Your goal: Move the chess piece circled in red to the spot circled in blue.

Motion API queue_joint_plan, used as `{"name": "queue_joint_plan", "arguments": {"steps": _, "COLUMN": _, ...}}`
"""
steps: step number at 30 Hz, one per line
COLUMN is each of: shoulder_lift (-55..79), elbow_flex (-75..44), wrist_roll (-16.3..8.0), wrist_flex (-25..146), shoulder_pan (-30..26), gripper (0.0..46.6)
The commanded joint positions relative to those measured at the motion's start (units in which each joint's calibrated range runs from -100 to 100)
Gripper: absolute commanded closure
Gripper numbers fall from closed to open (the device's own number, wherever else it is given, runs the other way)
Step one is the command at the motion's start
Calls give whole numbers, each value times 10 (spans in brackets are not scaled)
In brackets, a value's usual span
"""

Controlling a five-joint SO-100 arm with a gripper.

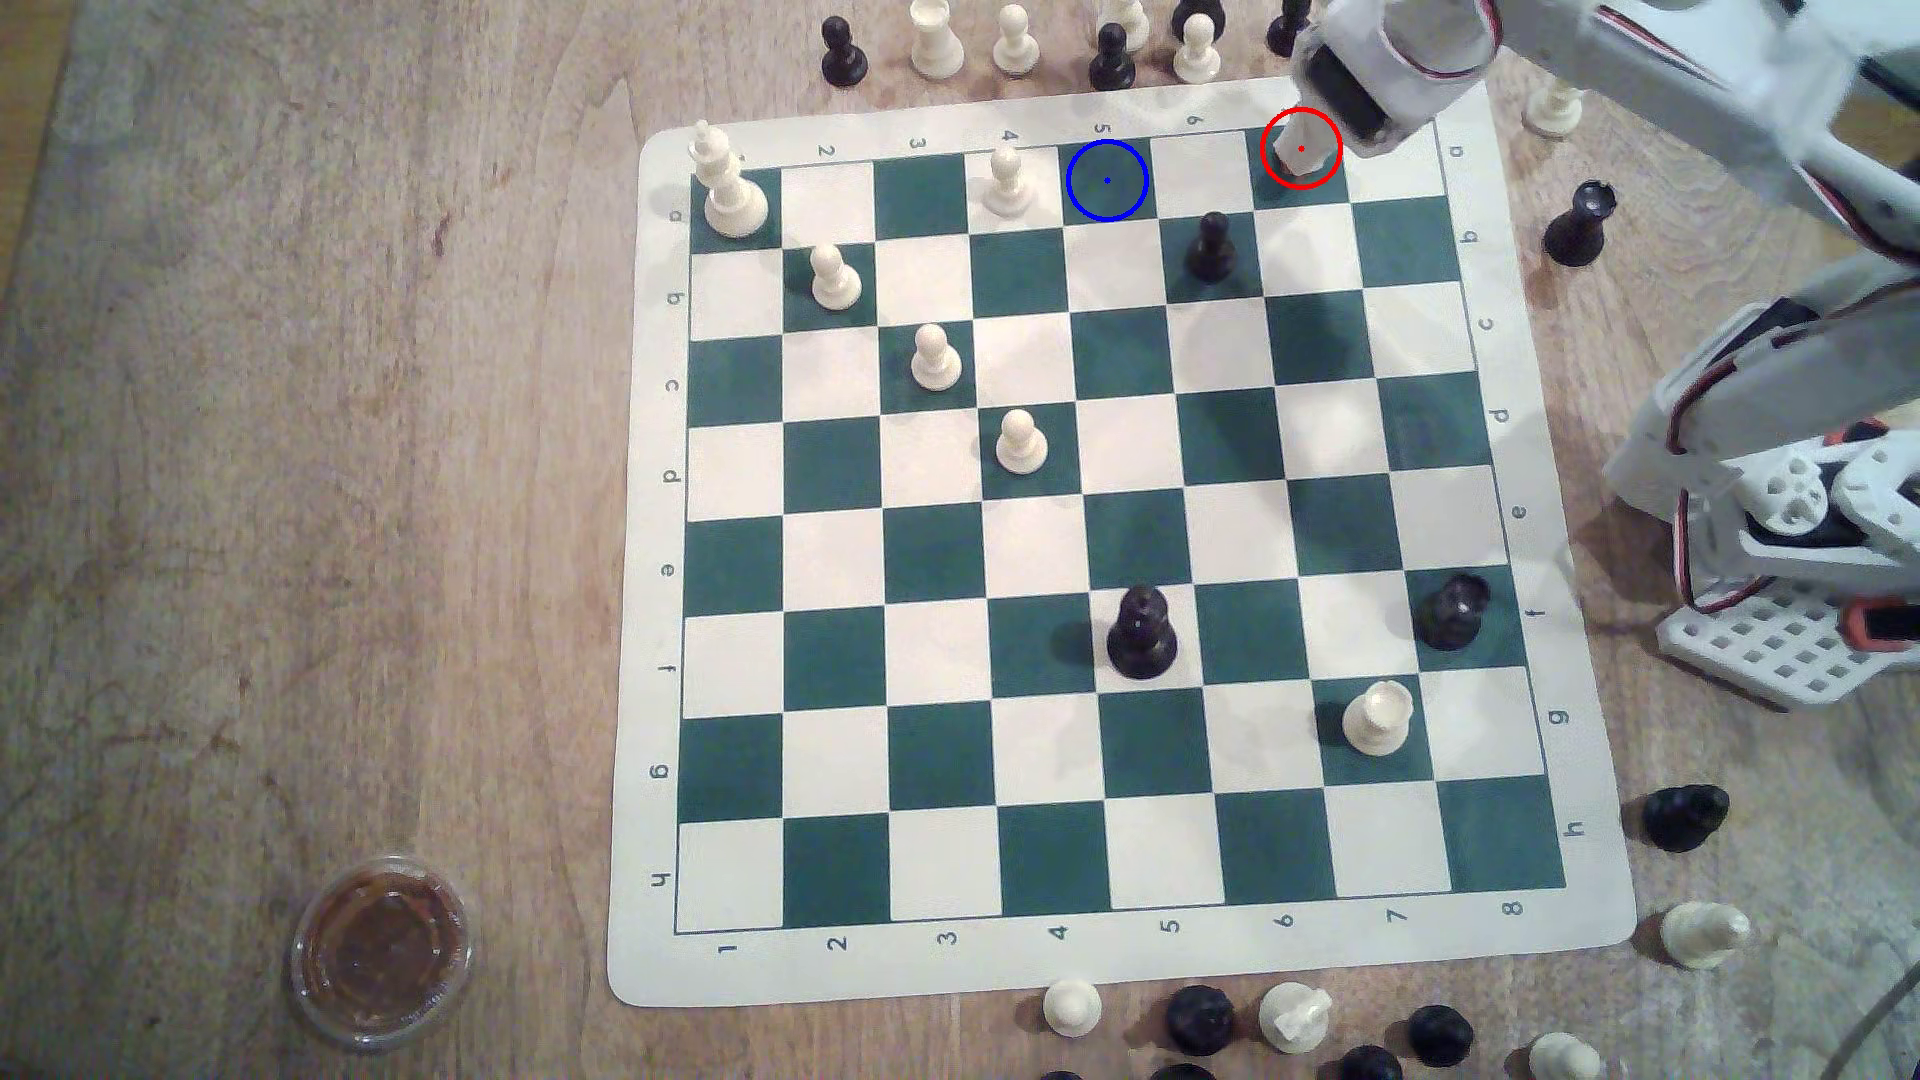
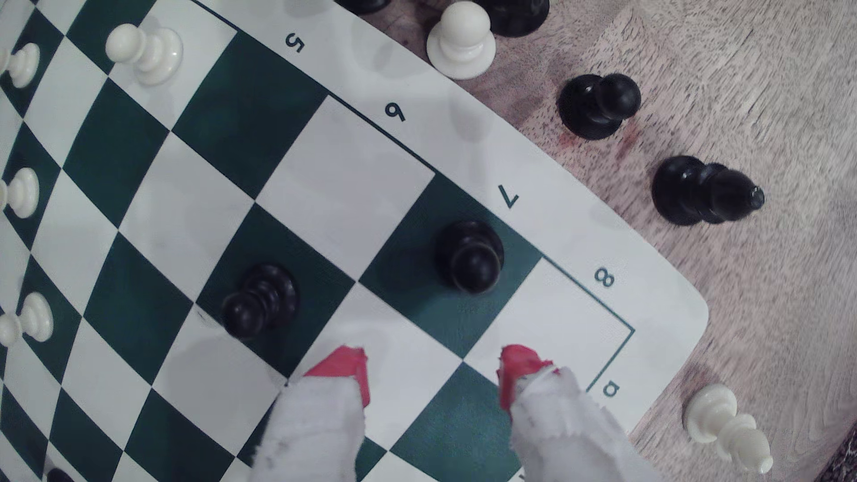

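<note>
A wooden counter (image 1: pixel 312 415) is seen carrying a green-and-white chess mat (image 1: pixel 1579 914), with spare pieces scattered just beyond its far, near and right edges in the exterior view. The gripper (image 2: pixel 433 371) is held above the mat's far right corner, its red-tipped fingers (image 2: pixel 345 366) spread apart with nothing between them. In the wrist view the chess piece circled in red (image 2: pixel 470 257) is seen upright on the green square by the numeral 7, apart from both fingers. A black pawn (image 2: pixel 259 299) is seen on the diagonally adjoining green square. The spot circled in blue (image 1: pixel 1107 181) lies at about nine o'clock from the red ring, one bare white square between them. A white piece (image 1: pixel 1006 179) stands just beyond it.
</note>
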Motion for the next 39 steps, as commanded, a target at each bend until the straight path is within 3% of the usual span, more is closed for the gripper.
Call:
{"name": "queue_joint_plan", "arguments": {"steps": 1, "shoulder_lift": 18, "elbow_flex": -52, "wrist_roll": 4, "wrist_flex": -20, "shoulder_pan": 8, "gripper": 311}}
{"name": "queue_joint_plan", "arguments": {"steps": 8, "shoulder_lift": 62, "elbow_flex": -65, "wrist_roll": 13, "wrist_flex": -33, "shoulder_pan": 4, "gripper": 330}}
{"name": "queue_joint_plan", "arguments": {"steps": 25, "shoulder_lift": 105, "elbow_flex": -60, "wrist_roll": 28, "wrist_flex": -92, "shoulder_pan": 19, "gripper": 321}}
{"name": "queue_joint_plan", "arguments": {"steps": 39, "shoulder_lift": 101, "elbow_flex": -47, "wrist_roll": 24, "wrist_flex": -123, "shoulder_pan": 5, "gripper": 332}}
